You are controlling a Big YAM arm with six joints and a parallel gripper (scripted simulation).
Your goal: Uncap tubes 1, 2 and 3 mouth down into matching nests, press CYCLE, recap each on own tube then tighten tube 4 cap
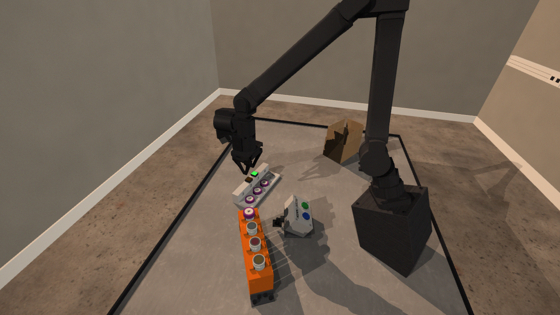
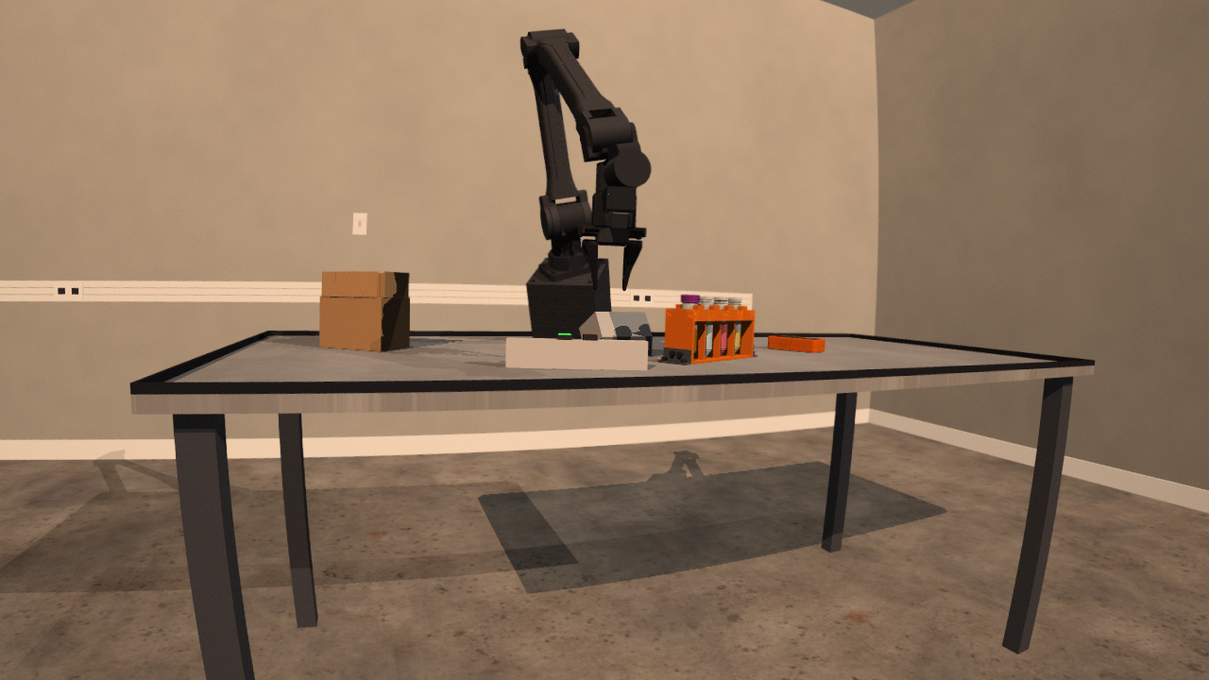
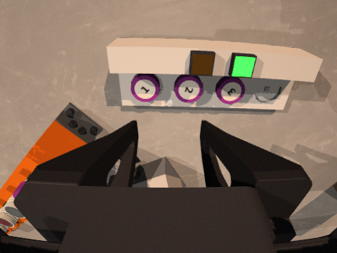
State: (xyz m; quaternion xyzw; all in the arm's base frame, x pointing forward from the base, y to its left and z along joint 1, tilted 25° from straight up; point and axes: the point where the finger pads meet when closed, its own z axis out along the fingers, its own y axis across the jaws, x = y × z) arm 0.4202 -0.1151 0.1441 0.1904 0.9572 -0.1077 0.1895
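The white cap tray [image 1: 255, 186] holds three purple-rimmed caps in nest 1 [image 3: 145, 87], nest 2 [image 3: 188, 88] and nest 3 [image 3: 230, 89]; nest 4 [image 3: 268, 93] is empty. Its green lamp [image 3: 243, 66] is lit and the amber lamp [image 3: 202, 63] is dark. The orange decapping station [image 1: 256, 250] has three open tubes [image 1: 254, 243], and tube 4 [image 1: 249, 213], nearest the tray, wears its purple cap. My gripper [image 1: 246, 169] hangs above the tray, about half open and empty; it also shows in the wrist view [image 3: 168, 128] and in the exterior view [image 2: 610, 266].
The key housing [image 1: 299, 215] with the green key [image 1: 305, 204] and blue key [image 1: 306, 215] stands right of the station. A cardboard box [image 1: 343, 139] sits at the back. The arm's black pedestal [image 1: 391, 231] is at the right. A small orange block [image 2: 795, 343] lies beyond the station.
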